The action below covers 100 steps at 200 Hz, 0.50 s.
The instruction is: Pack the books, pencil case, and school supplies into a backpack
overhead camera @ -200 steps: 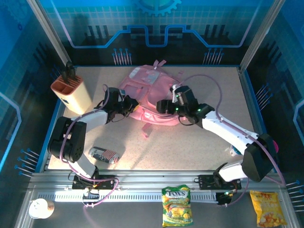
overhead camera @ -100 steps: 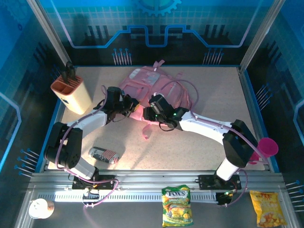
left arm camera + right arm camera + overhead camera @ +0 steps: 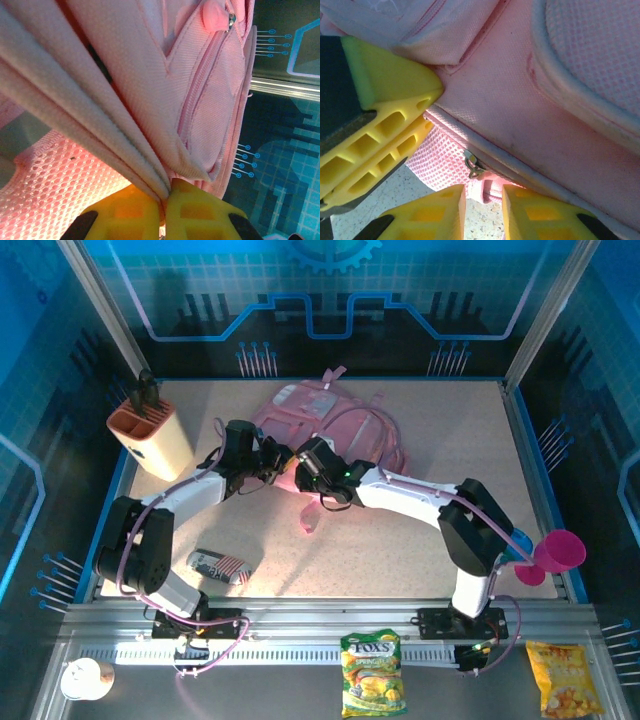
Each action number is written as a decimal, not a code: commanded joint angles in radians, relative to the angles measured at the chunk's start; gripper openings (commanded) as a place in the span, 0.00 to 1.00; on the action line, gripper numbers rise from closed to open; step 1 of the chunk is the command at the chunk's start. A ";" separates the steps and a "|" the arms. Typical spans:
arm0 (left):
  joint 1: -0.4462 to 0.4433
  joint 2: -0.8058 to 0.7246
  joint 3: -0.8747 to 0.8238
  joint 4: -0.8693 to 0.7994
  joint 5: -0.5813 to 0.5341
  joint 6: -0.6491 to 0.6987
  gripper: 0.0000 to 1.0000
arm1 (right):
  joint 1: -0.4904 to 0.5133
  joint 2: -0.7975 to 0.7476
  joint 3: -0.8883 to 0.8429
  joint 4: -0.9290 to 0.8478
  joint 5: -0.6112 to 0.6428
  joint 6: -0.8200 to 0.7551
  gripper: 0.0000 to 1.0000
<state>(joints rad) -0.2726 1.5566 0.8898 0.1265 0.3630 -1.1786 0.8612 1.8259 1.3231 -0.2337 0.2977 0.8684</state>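
The left claw is clamped shut on a fold of the backpack, its two yellow fingers pressed together with a doubled edge of pink fabric pinched between their tips. The right claw sits just beside it at the bag's near edge. Its fingers stand a narrow gap apart with a bit of pink strap or webbing in the gap, and I cannot tell whether they are pressing on it. From the right wrist, a small metal zipper ring hangs from the seam just above those fingertips, and the left claw's fingers come in from the left, touching the bag. The backpack lies flat toward the back middle of the table, pale patch up, one strap trailing off its near edge toward the front. From above, both arms reach inward and meet at the bag's near left edge. The pencil case lies on the table near the left arm's base, well apart from the backpack. A beige holder with an orange top stands at the far left of the table. A pink cup lies at the right edge. Two snack bags, one green and yellow and one yellow, rest on the dark surface in front of the metal rail.
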 commanded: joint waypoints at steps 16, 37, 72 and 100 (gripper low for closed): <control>-0.019 -0.003 0.049 0.052 0.098 0.014 0.00 | 0.006 0.050 0.074 -0.019 0.103 -0.029 0.27; -0.019 -0.003 0.049 0.051 0.104 0.016 0.00 | 0.004 0.075 0.104 -0.022 0.146 -0.048 0.26; -0.020 -0.003 0.052 0.046 0.118 0.018 0.00 | -0.004 0.110 0.143 -0.015 0.193 -0.063 0.24; -0.023 -0.002 0.050 0.044 0.122 0.021 0.00 | -0.005 0.140 0.177 -0.010 0.210 -0.064 0.22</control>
<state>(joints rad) -0.2722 1.5631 0.8959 0.1394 0.3592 -1.1770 0.8661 1.9198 1.4399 -0.3073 0.4191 0.8291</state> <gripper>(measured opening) 0.069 0.234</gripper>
